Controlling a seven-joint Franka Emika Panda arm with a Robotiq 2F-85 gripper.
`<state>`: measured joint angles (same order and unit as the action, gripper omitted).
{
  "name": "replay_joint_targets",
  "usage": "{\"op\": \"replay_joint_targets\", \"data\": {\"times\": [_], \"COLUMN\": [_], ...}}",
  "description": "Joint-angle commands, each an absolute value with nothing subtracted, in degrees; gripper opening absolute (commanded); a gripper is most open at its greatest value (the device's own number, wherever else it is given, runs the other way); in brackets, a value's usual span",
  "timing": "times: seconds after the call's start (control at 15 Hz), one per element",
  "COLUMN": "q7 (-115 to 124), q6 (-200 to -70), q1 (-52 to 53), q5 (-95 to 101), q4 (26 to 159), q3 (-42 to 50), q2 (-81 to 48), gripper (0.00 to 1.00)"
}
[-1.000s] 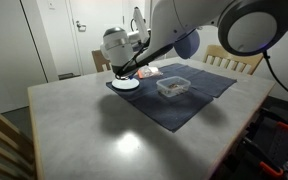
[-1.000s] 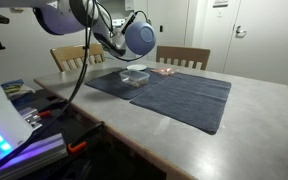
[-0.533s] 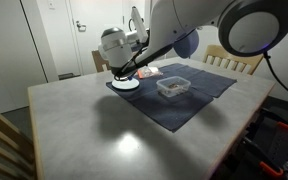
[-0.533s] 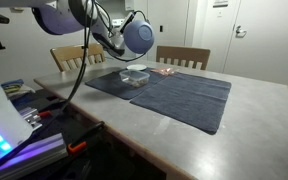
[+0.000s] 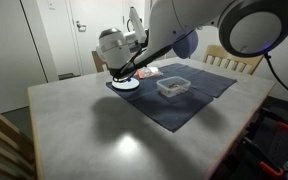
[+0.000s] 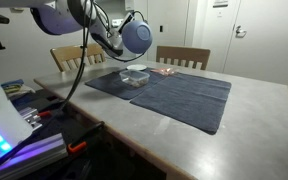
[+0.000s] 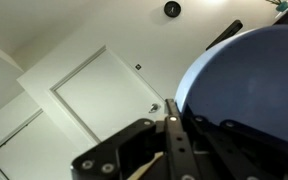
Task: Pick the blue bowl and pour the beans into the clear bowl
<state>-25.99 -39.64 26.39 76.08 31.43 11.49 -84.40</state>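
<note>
The fingers (image 7: pixel 174 145) are seen pressed together in the wrist view, and the rim of the blue bowl (image 7: pixel 254 90) is pinched between them, though the exact contact is lost against the dark housing at the bottom edge. Mostly the bowl's smooth inner wall is shown there, cut off at the right. Its inside is seen only in part, so any beans are left unjudged. Behind it a white door (image 7: pixel 104 100) and ceiling are framed.

In an exterior view the bowl (image 6: pixel 137 35) is held aloft as a round blue disc, straight above the clear bowl (image 6: pixel 136 74) and well apart from it. In an exterior view the blue bowl (image 5: pixel 187 43) is half covered by the arm (image 5: pixel 199 15), and the fingers are hidden altogether. The clear bowl (image 5: pixel 171 88) is set on a dark cloth (image 5: pixel 199 100) on the table (image 5: pixel 84 130), with a white plate (image 5: pixel 125 85) near it. The contents of the clear bowl are too small to be made out.
</note>
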Motion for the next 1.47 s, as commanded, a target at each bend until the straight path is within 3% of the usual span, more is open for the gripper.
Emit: {"op": "replay_joint_targets", "data": {"times": [0.0,0.53,1.4], "q7": [-27.74,-25.52,-10.22], "q6": [-39.1,-38.34,-39.06], "q1": [25.77,21.12,13.96], "q5": [76.63,74.13,54.68], "q4": [30.15,23.89,21.07], "q3": [11.89,11.0,8.61], "q2": [-84.4,-84.31,-77.53], "gripper": [0.01,0.01,0.01]}}
